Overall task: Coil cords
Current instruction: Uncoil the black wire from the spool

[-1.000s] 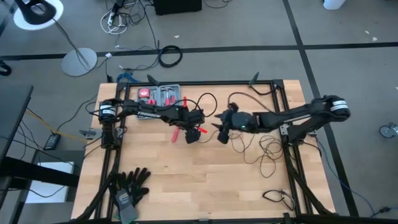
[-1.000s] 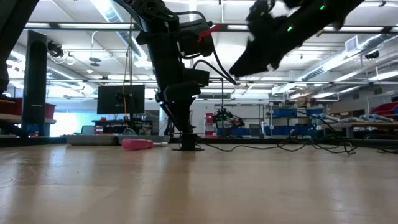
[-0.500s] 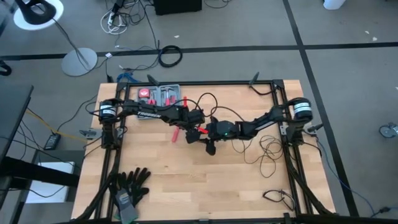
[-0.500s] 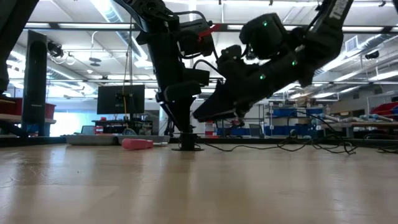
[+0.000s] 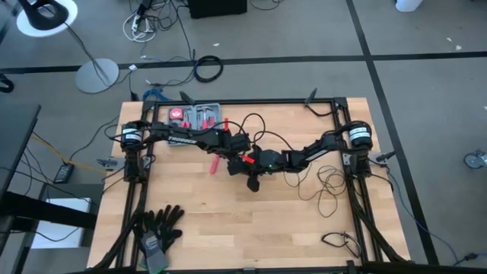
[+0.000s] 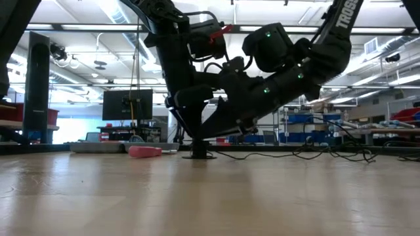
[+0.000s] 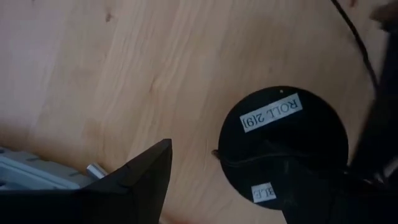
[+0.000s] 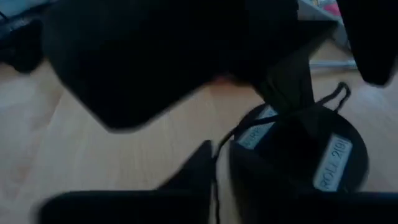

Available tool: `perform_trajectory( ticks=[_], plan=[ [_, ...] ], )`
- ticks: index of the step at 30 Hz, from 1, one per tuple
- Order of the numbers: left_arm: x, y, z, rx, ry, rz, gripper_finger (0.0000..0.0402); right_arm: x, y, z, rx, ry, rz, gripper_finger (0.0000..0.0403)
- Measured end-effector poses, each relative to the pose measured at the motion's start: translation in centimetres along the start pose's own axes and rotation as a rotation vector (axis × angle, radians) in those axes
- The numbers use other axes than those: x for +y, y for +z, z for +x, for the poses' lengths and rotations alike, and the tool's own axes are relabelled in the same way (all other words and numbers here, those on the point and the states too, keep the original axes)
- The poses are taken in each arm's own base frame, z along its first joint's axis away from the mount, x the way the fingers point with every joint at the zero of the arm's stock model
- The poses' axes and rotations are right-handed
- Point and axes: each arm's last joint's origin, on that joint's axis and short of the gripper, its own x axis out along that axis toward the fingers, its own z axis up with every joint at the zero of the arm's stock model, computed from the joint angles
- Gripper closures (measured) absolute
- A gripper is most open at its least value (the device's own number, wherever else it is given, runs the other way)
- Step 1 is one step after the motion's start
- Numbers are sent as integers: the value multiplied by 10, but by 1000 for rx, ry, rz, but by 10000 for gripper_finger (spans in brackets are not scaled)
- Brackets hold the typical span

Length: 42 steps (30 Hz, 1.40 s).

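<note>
Left jaws: parked over the middle of the wooden surface, and they're spread, with one dark finger standing clear to one side of the puck.
Puck: round and black, flat on the wood between the left fingers (two white labels on top, one reading "ROLL 2191"); whether the far finger touches it I can't tell.
Right jaws: reaching in from the right side, nose to nose with the left gripper; open or closed, I cannot tell from these views.
Right wrist view: the same puck sits just ahead of the right fingers, with a dark part of the left arm standing over it.
Cords: thin black wire lies in loose loops on the surface well out behind the right jaws, toward that arm's base; one strand runs away from the puck, another arches up beyond both jaws.
Low view: both arms crowd together above the wood, the cord trailing flat along it.
Tray: grey, behind the left arm, holding red-handled tools.
Gloves: black pair at the near left corner.
</note>
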Motion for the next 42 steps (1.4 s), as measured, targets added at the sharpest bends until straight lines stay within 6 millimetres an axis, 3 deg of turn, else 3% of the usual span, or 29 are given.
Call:
perform_trajectory(
  ticks=[2,3,10,18,26,31,34,42],
  plan=[
    [0,0,0,3,1,1,145,0,2,-4,32,-8,-5,381],
    [0,-1,0,6,1,1,145,1,3,-6,50,-13,-9,389],
    [0,-1,0,12,3,4,145,5,14,-48,290,-115,-8,399],
    [0,-2,0,18,3,6,145,12,11,-122,576,-459,20,401],
    [0,-2,-1,20,4,6,145,5,3,-183,668,-895,174,402],
    [0,-1,0,14,3,4,145,-2,-2,-194,667,-1091,232,402],
    [0,-2,0,18,3,5,145,-4,-2,-192,663,-1103,226,402],
    [0,0,0,-3,0,0,145,13,11,-155,507,-746,76,402]
  ],
)
